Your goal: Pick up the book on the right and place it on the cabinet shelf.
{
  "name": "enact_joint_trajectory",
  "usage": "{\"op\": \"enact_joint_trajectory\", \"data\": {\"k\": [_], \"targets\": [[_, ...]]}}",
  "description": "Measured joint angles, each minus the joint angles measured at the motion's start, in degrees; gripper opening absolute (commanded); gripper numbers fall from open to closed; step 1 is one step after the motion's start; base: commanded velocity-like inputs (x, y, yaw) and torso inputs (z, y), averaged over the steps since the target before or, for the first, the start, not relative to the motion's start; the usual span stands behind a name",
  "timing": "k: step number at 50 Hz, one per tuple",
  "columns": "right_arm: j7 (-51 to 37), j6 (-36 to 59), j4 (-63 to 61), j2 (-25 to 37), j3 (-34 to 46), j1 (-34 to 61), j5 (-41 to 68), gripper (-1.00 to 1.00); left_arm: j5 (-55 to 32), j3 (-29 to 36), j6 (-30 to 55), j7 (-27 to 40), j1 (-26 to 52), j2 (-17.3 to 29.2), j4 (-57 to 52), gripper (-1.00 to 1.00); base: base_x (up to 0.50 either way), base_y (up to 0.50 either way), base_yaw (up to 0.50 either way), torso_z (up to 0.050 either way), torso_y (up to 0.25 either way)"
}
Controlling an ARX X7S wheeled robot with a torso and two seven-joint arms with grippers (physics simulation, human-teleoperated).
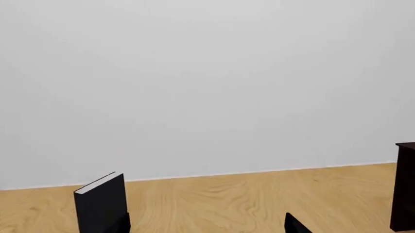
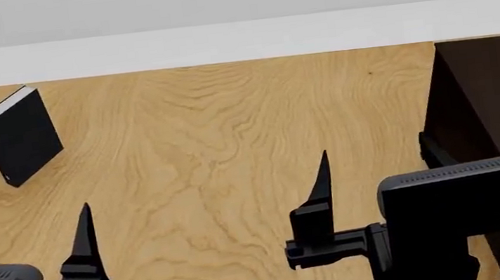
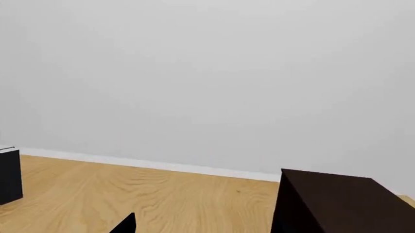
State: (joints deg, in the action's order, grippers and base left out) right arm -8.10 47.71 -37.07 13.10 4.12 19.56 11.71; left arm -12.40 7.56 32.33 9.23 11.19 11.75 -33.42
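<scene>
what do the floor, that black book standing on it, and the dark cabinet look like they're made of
Pale wooden floor: light wood with swirling grain, matte. Upright black book: smooth plain black cover, probably board, with white paper page edges on top. Very dark brown cabinet: seemingly dark-stained wood, though grain hardly shows.

You have a light wood-grain floor (image 2: 223,150). A black book (image 2: 20,135) stands on it at far left; the dark cabinet (image 2: 495,98) probably rests at right.
</scene>
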Motion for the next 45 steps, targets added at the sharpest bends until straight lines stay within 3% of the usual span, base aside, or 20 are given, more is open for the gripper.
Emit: {"op": "enact_joint_trajectory", "data": {"k": [17, 32, 37, 45], "targets": [[-0.3, 3.7, -2.3, 1.1, 0.4, 0.5, 1.0, 1.0, -0.4, 0.1, 0.4, 0.8, 0.1, 0.6, -0.7, 1.0, 0.0, 0.0, 0.0, 0.0, 0.0], [2.1, 19.6, -14.2, 3.3, -4.3, 1.8, 8.8, 1.0, -1.0, 0.0, 0.7, 1.1, 0.5, 1.1, -0.6, 1.0, 0.0, 0.0, 0.0, 0.0, 0.001], [-2.1, 26.3, -17.6, 4.9, -8.3, 4.0, 19.4, 1.0, -1.2, 0.0, 0.8, 1.2, 0.7, 1.2, -0.6, 1.0, 0.0, 0.0, 0.0, 0.0, 0.0], [-15.6, 34.6, -18.7, 8.8, -15.8, 7.9, 45.1, 1.0, -1.5, 0.1, 0.7, 1.4, 0.9, 1.4, -0.6, 1.0, 0.0, 0.0, 0.0, 0.0, 0.0]]}}
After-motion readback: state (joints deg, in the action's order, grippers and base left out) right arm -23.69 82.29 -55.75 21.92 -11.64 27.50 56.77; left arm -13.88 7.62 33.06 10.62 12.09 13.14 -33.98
